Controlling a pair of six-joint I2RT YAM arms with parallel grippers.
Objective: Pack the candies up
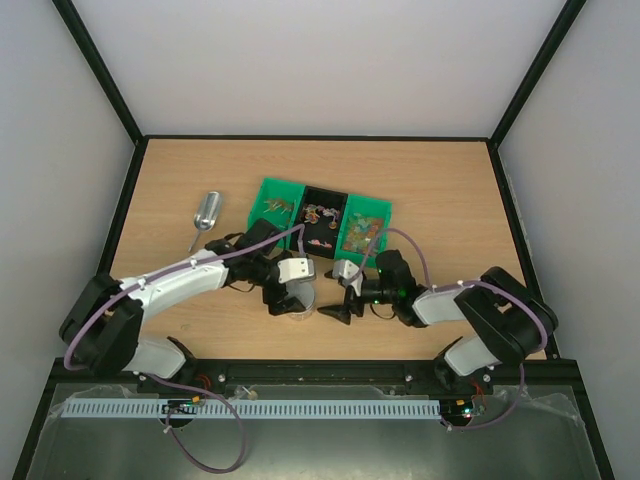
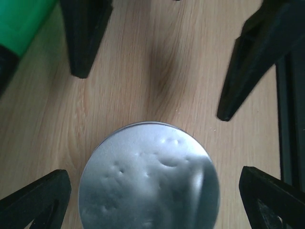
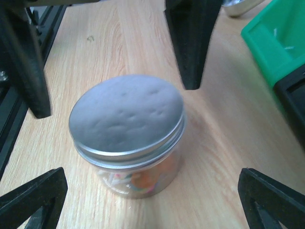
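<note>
Surface: light wooden table (image 1: 440, 200), white walls around it.
Jar: clear jar (image 3: 128, 179) stood toward the table's 6 o'clock, grey lid (image 3: 126, 112) on.
Candies: candies (image 3: 143, 183) showed through the jar wall; more lay in trays (image 1: 262, 190) at 12 o'clock.
Left gripper (image 2: 155, 174): spread wide, clear of the lid.
Right gripper (image 3: 151, 172): spread wide, holding nothing.
Scoop: metal scoop (image 1: 205, 215) at 10 o'clock.
</note>
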